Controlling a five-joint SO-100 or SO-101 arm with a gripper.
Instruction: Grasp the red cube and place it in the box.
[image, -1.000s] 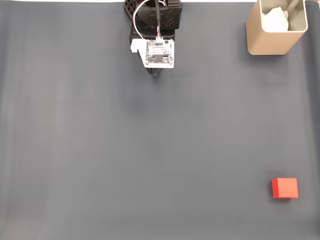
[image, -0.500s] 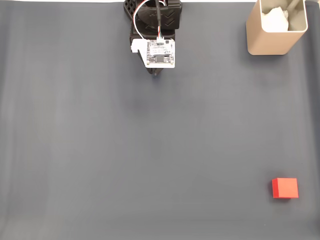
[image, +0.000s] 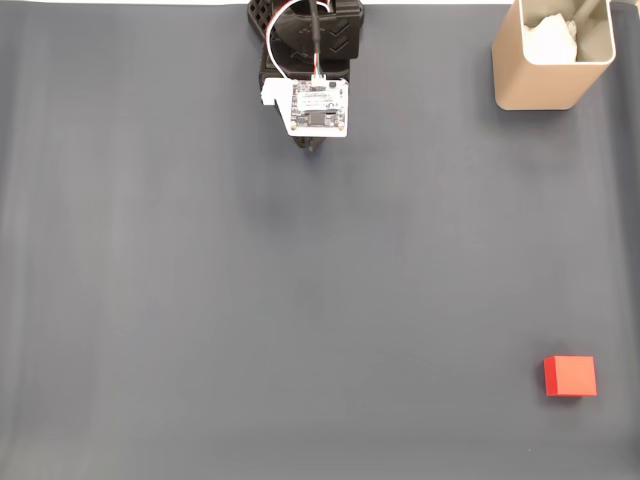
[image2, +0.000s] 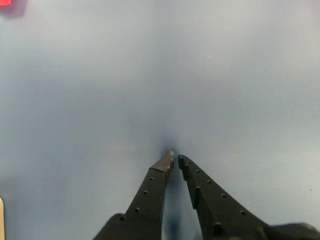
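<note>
One red cube (image: 570, 376) sits alone low on the right of the dark mat (image: 200, 300) in the fixed view, well apart from the beige box (image: 552, 55) up in the top right corner. The gripper (image2: 175, 158) hangs at top centre, fingertips nearly together and holding nothing.

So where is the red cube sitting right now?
In the fixed view the red cube lies alone on the dark mat near the lower right corner, far below the box at the top right.
</note>
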